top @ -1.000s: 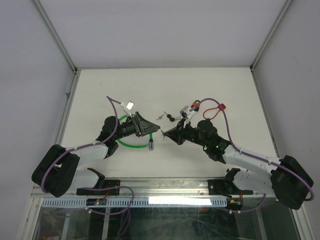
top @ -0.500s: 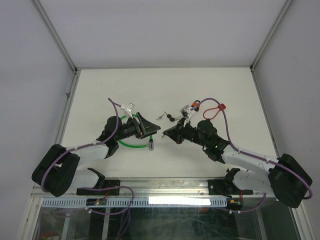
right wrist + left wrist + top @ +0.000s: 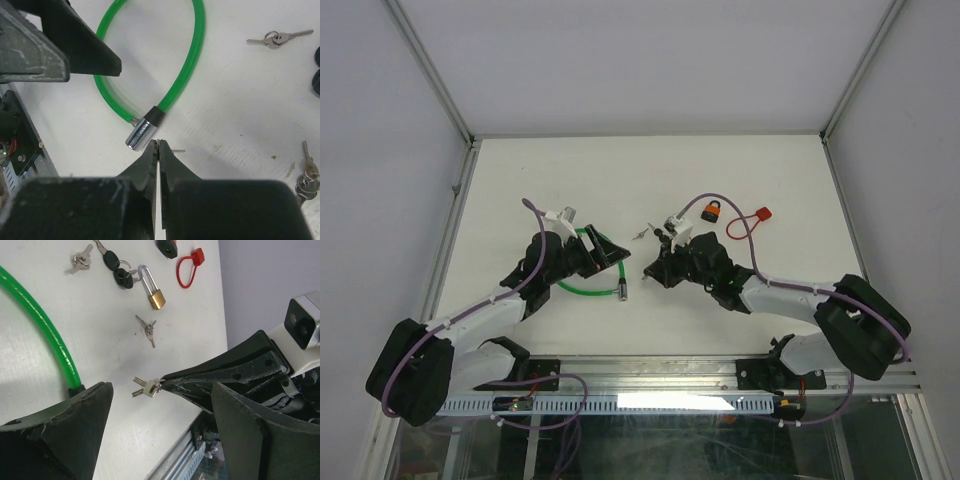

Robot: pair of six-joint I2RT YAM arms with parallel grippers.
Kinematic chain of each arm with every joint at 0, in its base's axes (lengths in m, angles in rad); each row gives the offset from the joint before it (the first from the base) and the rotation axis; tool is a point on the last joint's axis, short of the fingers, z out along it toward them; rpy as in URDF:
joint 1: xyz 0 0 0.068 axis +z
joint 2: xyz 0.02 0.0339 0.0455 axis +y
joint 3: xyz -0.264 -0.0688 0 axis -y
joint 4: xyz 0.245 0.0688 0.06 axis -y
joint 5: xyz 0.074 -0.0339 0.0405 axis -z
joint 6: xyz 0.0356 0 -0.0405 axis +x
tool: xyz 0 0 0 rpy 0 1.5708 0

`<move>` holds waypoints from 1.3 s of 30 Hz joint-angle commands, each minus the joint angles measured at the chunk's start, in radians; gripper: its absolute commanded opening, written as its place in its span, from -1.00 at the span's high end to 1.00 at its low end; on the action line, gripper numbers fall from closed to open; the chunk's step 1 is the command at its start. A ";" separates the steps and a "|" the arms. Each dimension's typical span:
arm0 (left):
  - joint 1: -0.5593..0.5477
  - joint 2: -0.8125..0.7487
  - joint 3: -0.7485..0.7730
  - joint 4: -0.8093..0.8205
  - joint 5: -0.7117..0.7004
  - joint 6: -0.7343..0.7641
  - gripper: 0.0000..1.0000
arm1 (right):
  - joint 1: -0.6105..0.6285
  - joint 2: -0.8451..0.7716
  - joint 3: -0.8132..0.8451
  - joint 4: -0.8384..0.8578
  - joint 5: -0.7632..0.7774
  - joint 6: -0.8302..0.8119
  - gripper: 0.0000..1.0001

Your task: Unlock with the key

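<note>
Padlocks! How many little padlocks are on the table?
2. A brass padlock lies beside the black-headed keys. An orange padlock sits near the red tag, farther from the arms. Another could be hidden under the arms.

**Setting: robotics lab, enclosed bench cell**

White worktop (image 3: 650,170) boxed in by plain pale walls on the left, far and right sides. Aluminium frame posts (image 3: 430,70) rise from the far corners.

The left arm (image 3: 480,315) and right arm (image 3: 790,300) are bolted to an aluminium rail (image 3: 650,372) along the near edge. A slotted cable duct (image 3: 450,405) runs below it, and purple cables (image 3: 532,218) loop along both arms. There is a small camera module (image 3: 302,322) on the right wrist.

Test props lie scattered on the worktop: green cable lock (image 3: 582,290), brass padlock (image 3: 156,299), keys (image 3: 80,261), red tag loop (image 3: 189,271).
</note>
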 commanded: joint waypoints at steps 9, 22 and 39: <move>-0.008 -0.067 0.076 -0.172 -0.106 0.143 -0.68 | -0.001 0.071 0.019 -0.058 0.015 0.004 1.00; -0.008 -0.046 0.099 -0.190 -0.074 0.174 -0.70 | 0.044 0.005 0.063 -0.444 0.215 0.015 0.55; -0.008 -0.081 0.116 -0.258 -0.129 0.201 -0.72 | 0.125 0.260 0.509 -1.012 0.407 0.222 -0.10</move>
